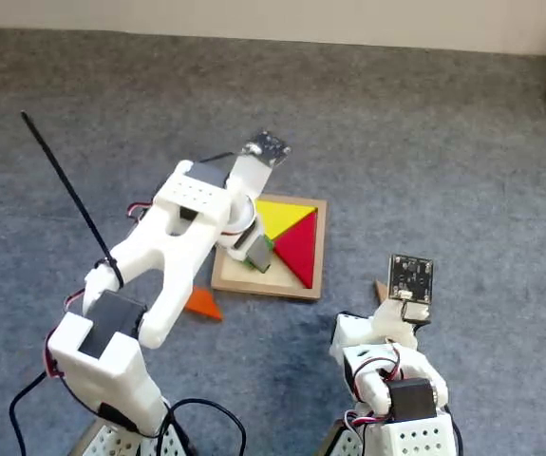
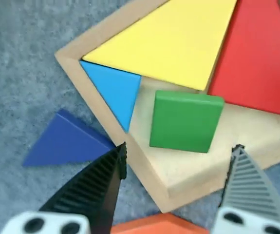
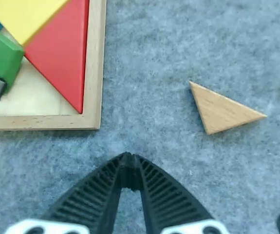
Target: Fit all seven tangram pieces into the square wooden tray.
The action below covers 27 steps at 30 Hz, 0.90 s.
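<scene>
The square wooden tray (image 1: 318, 249) holds a yellow triangle (image 2: 174, 39), a red triangle (image 2: 256, 63), a small light-blue triangle (image 2: 115, 90) and a green square (image 2: 186, 121). My left gripper (image 2: 176, 153) hovers open over the tray's near corner, just short of the green square. A dark blue triangle (image 2: 66, 139) lies on the carpet beside the tray, and an orange piece (image 1: 202, 303) lies below it. My right gripper (image 3: 129, 170) is shut, low over the carpet, with a plain wooden triangle (image 3: 222, 109) ahead of it. In the high view that arm (image 1: 391, 366) sits right of the tray.
Grey carpet covers the whole work surface. A thin black cable (image 1: 68, 190) sticks up from the left arm. Open carpet lies behind and to the right of the tray.
</scene>
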Tool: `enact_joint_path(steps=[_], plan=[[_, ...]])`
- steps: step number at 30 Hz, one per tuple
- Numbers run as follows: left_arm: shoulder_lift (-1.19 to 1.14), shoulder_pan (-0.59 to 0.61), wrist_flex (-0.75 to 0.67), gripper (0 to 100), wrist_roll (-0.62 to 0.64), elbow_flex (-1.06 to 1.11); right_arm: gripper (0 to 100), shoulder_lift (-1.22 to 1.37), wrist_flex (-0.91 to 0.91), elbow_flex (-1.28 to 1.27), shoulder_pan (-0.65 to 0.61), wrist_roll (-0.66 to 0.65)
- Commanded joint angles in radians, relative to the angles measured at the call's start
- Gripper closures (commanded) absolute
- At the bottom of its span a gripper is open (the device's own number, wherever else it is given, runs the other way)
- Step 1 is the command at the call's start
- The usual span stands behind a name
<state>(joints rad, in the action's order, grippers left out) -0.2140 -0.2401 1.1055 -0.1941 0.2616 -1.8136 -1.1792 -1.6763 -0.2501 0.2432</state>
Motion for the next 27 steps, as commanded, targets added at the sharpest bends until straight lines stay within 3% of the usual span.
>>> enact_joint_path(steps=[1,9,21,27], plan=[[0.028,0.041,-0.074,67,0.008,0.022,99.2,-0.010,-0.002,-0.147,0.015,0.003],[-0.015,0.116,-0.150,67,0.008,0.024,99.2,-0.010,-0.002,-0.147,0.015,0.003],[-0.007,0.116,-0.143,67,0.017,-0.035,99.2,-0.010,-0.002,-0.147,0.015,0.003],[0.179,0.117,-0.015,70,0.015,-0.027,99.2,-0.010,-0.001,-0.147,0.015,0.003]])
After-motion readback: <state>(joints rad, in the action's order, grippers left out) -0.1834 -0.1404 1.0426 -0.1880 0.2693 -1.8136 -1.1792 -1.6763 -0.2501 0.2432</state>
